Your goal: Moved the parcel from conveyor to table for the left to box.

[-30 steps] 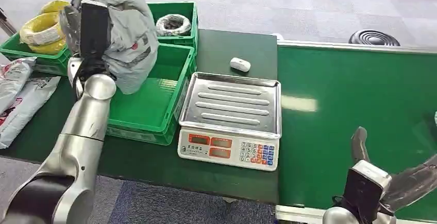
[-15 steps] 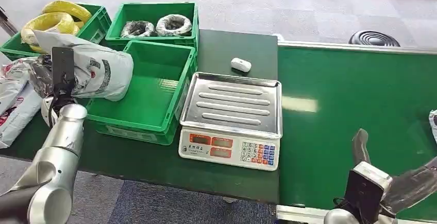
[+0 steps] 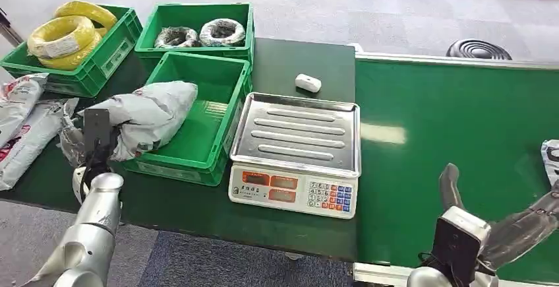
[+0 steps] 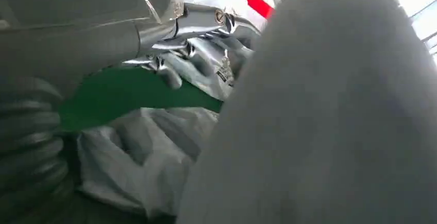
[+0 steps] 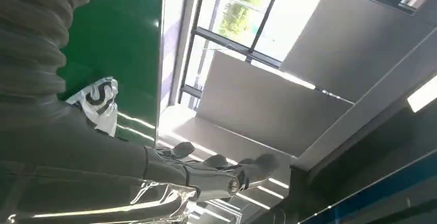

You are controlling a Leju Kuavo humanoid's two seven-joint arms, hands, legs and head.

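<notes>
A grey plastic parcel lies tilted across the left rim of the near green box, one end over the box's inside and the other end out over the table. My left hand is open at that outer, crumpled end. Close up, the same parcel bulks large beside my left hand. My right hand hangs open, fingers spread, over the near edge of the green conveyor. A second parcel, white with black print, lies at the belt's far right edge; it shows as the printed parcel beyond my right hand.
A weighing scale with a steel tray stands between box and conveyor. A small white device lies behind it. Two more green crates hold yellow cable coils and dark coils. Several bagged parcels lie at the table's left end.
My left arm has swung down and left, bringing the grey parcel from high above the crates onto the near box's left rim. The printed parcel has come further into view on the belt.
</notes>
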